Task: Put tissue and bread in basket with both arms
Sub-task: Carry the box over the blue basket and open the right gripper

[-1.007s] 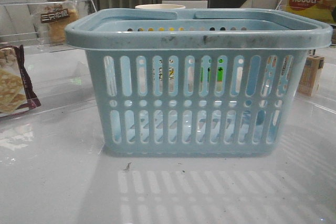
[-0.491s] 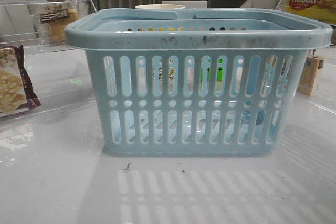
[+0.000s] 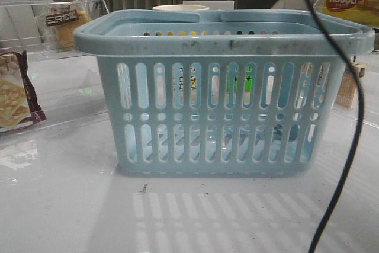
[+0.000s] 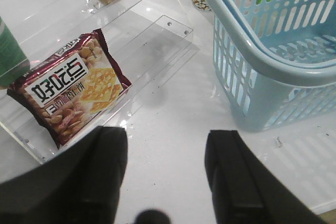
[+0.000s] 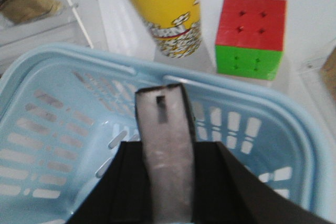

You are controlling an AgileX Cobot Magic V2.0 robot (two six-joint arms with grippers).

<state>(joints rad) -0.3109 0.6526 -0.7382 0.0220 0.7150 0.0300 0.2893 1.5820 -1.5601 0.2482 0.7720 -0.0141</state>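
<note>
Light-blue plastic fills most of the front view: the basket (image 3: 222, 93) sits dead centre on the white table (image 3: 59, 205), nothing in it that I can see. My right gripper (image 5: 165, 145) is clamped on the tissue (image 5: 164, 145), a thin black-and-white packet standing up between the fingers, right above the basket's open top. My left gripper (image 4: 165, 174) has its fingers spread apart, holding nothing, over bare table just beside the basket's corner. The bread (image 3: 64, 22) is in the upper left of the front view, on a clear shelf (image 3: 35, 42). The maroon cracker packet (image 4: 71, 90) lies on a clear tray (image 4: 157, 51) near my left fingers.
</note>
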